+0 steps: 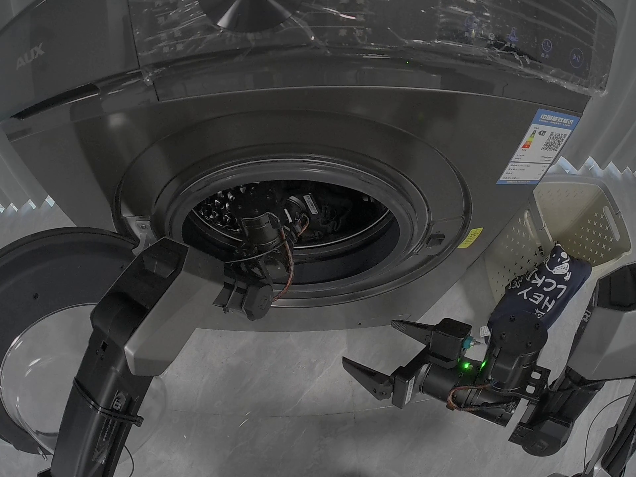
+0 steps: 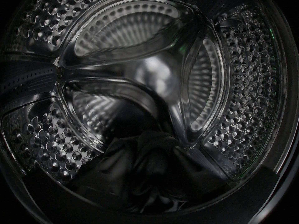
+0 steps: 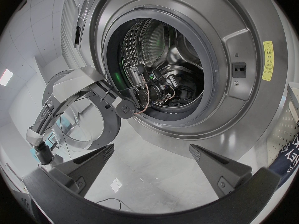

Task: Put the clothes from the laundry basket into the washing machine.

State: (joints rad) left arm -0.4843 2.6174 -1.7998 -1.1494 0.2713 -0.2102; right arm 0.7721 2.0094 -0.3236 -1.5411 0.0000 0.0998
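One washing machine (image 1: 318, 120), one laundry basket (image 1: 583, 223) and two dark garments (image 2: 149, 168) (image 1: 553, 286)

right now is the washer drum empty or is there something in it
Not empty: dark crumpled cloth lies at the bottom of the drum. Whether it is one garment or several, cannot tell.

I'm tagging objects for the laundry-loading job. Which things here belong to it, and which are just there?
Belong: washing machine, open door, dark garment in the drum, laundry basket, navy printed garment draped on it, right gripper.
Just there: energy label, yellow warning sticker, plastic film.
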